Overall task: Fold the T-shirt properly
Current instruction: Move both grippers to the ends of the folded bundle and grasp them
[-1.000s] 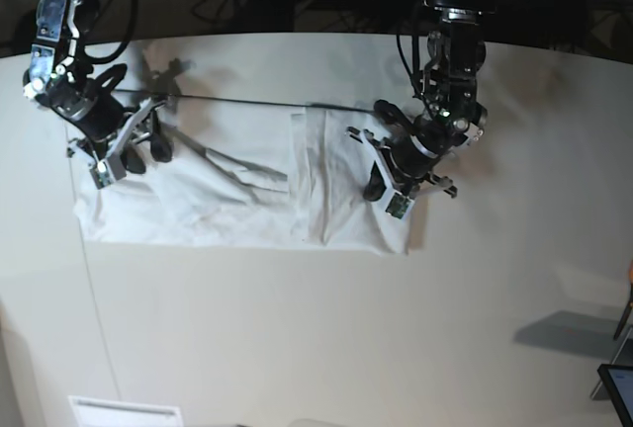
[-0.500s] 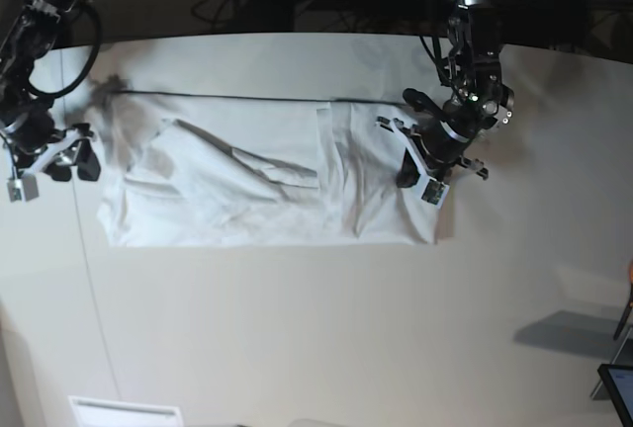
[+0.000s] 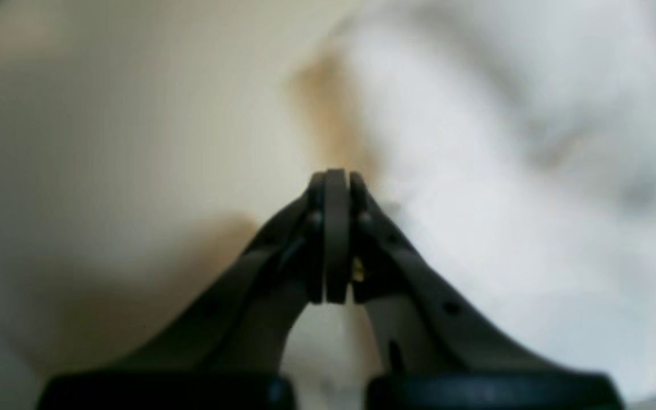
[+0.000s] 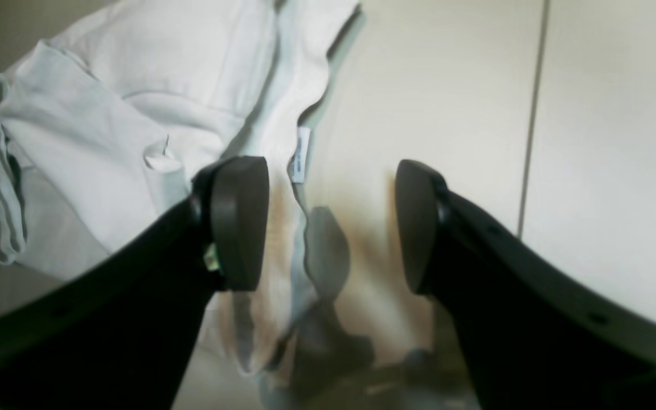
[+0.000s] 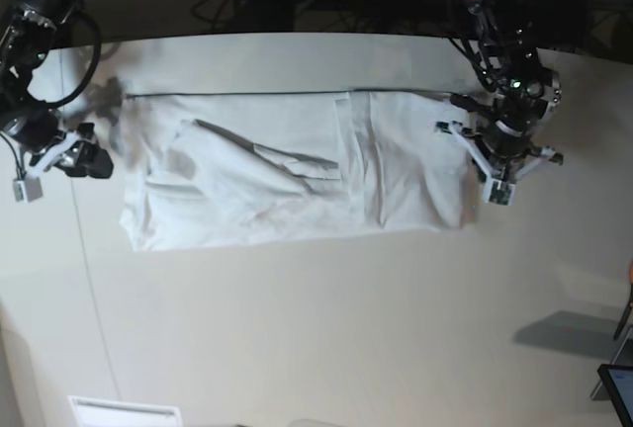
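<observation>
The white T-shirt [image 5: 297, 170] lies spread flat and wrinkled across the middle of the cream table [image 5: 316, 328]. My left gripper [image 5: 492, 155] is at the shirt's right edge. In the left wrist view this gripper [image 3: 336, 182] is shut, its tips meeting where blurred cloth [image 3: 504, 171] borders bare table; no cloth shows between them. My right gripper [image 5: 87, 158] hovers just left of the shirt's left edge. In the right wrist view it [image 4: 328, 228] stands open over bare table with nothing between its fingers, and the shirt [image 4: 134, 114] with a small label lies to its left.
A thin dark line [image 5: 247, 96] runs across the table along the shirt's top edge, and a seam [image 5: 89, 279] runs down the left side. Dark cables and stands sit behind the far edge. A white vent [image 5: 124, 412] is at the bottom left and a screen corner [image 5: 618, 392] at the bottom right.
My left arm has swept to the right and the whole shirt has slid right with it. My right gripper has left the shirt's left corner, moved left, and now stays beside the cloth.
</observation>
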Motion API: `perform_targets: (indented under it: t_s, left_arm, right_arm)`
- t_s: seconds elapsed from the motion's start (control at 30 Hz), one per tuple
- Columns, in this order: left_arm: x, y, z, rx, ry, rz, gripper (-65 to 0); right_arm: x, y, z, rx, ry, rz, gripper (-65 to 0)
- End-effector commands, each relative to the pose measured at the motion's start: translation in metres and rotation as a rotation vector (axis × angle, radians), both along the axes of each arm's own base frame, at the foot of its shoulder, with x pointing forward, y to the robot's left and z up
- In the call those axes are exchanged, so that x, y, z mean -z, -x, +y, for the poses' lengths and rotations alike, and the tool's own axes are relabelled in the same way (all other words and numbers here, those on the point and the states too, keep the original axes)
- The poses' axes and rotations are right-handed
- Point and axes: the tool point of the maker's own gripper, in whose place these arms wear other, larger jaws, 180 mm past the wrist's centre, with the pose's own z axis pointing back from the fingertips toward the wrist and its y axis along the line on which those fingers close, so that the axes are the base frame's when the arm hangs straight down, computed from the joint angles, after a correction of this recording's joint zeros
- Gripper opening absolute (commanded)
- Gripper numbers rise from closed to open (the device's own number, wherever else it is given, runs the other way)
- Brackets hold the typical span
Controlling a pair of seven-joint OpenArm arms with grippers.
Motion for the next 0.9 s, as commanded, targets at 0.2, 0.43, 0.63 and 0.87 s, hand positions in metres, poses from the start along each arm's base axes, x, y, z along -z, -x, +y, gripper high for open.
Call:
perform_targets:
  t_s: [0.2,0.43,0.63,0.87]
  left_arm:
    - [0.004,0.040,0.064,-0.155,-0.058,0.064,-65.0]
    - [0.051,0.056,0.064,-0.103,0.125,0.159,-65.0]
    - [0.062,0.046,0.053,-0.085,0.354,0.107,-65.0]
    - [0.060,0.018,0.031,-0.010,0.394,0.098,-65.0]
  right_arm:
    - [0.005,-0.006,-0.003,0.013,-0.047,0.002,-30.6]
    - [0.006,-0.007,0.003,-0.029,-0.050,0.054,-21.3]
    - [0.006,-0.007,0.012,-0.037,-0.111,0.048,-18.1]
    - [0.018,-0.003,0.027,-0.027,-0.210,0.069,-17.8]
